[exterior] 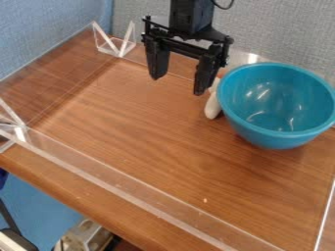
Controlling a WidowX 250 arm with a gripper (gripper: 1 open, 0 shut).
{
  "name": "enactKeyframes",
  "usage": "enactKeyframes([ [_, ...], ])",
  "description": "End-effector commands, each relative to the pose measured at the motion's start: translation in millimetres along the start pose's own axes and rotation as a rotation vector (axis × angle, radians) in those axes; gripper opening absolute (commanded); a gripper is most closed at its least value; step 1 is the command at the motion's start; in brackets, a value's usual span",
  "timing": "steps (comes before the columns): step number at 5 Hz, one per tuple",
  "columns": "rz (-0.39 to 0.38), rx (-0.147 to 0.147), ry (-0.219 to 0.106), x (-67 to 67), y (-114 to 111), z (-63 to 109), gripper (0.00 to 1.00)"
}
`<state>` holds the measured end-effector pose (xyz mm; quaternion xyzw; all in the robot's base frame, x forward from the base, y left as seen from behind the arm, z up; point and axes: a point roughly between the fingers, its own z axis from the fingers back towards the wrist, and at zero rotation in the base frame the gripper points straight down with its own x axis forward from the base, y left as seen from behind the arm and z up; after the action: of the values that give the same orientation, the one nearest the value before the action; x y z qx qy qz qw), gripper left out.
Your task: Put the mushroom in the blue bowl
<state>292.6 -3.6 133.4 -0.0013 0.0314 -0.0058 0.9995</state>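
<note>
wood-look tabletop (141,125), grey wall (281,27)

Tool (179,82) pointing down, fingers spread wide open

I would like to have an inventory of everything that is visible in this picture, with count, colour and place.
bowl: 1, teal-blue, right side of the table
mushroom: 1, cream-white, left of the bowl, close by it
table: 1, brown wood, under the bowl and mushroom
clear brackets: 2, transparent, far left part of the table
wall: grey, behind the table
blue surface: 1, blue, lower left, below the table edge
metal and black parts: several, lower left corner, not clear what they are
robot hand: 1, black, open, above the table, left of the bowl
</note>
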Motion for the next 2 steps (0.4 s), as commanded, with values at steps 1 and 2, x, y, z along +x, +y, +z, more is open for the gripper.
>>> enactKeyframes([
  [1,0.077,-0.001,-0.014,0.2,29.3,-0.2,1.00],
  [2,0.194,0.011,-0.036,7.3,79.5,-2.8,1.00],
])
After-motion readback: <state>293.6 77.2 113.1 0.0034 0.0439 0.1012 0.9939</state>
